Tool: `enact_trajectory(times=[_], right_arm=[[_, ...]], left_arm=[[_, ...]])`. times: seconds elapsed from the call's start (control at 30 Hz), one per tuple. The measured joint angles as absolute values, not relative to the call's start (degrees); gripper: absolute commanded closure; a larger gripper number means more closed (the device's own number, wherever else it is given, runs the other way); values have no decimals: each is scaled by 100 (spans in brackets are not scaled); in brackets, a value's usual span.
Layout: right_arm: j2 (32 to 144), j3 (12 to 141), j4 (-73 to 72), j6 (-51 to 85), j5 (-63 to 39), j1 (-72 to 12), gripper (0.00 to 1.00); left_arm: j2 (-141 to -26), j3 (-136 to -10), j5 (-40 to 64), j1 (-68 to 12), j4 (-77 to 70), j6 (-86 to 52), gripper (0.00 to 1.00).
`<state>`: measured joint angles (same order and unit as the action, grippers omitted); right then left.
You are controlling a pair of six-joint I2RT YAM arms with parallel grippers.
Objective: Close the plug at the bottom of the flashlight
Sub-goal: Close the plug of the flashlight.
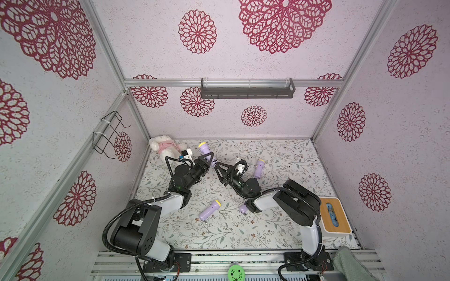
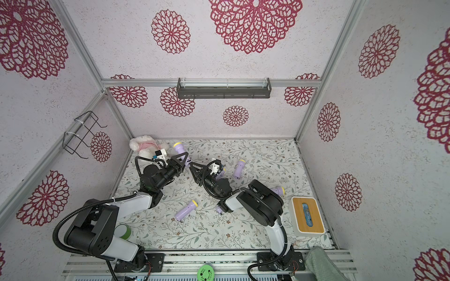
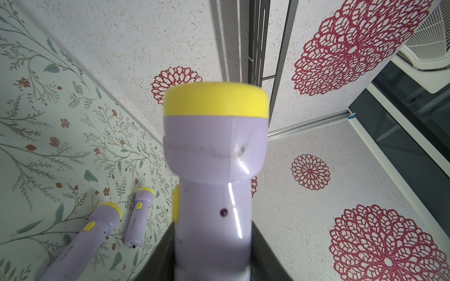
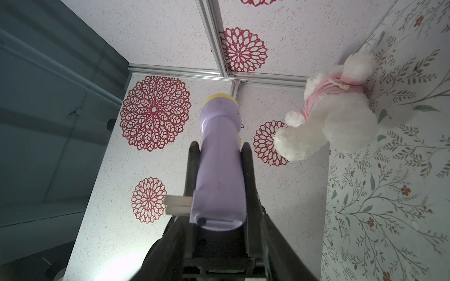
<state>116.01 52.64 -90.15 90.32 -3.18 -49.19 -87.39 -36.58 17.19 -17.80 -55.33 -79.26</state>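
The floral tablecloth (image 1: 243,231) covered the table, and the white plush rabbit (image 1: 163,146) in a pink top lay in its far corner. Just beside the rabbit, on the side toward the table's middle, the lavender flashlight (image 1: 206,152) with a yellow head was held up off the cloth. Its head was the end nearest the rabbit and its bottom end pointed away from it. A loose flashlight (image 1: 210,209) lay flat on the cloth, well apart from the rabbit.

The left claw (image 1: 209,157) was clamped across the held flashlight's barrel with a finger pressed to each side. The head stuck out past the claw one way and the bottom end the other.

The right claw (image 1: 216,164), farther from the rabbit, met the flashlight end-on. In the right wrist view its jaws stood apart with the bottom end between them, and they were not gripping it.

The pale plug (image 4: 177,204) stuck out sideways from that bottom end, not folded in, just beside the toothed edge of one right finger.
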Motion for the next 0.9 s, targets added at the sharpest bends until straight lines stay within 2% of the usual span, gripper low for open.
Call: enact_trajectory(times=[0.9], right_arm=[[11603, 5380, -9013, 9166, -163, -4952, 56]], left_arm=[[-8827, -3647, 1721, -1804, -5721, -8086, 100]])
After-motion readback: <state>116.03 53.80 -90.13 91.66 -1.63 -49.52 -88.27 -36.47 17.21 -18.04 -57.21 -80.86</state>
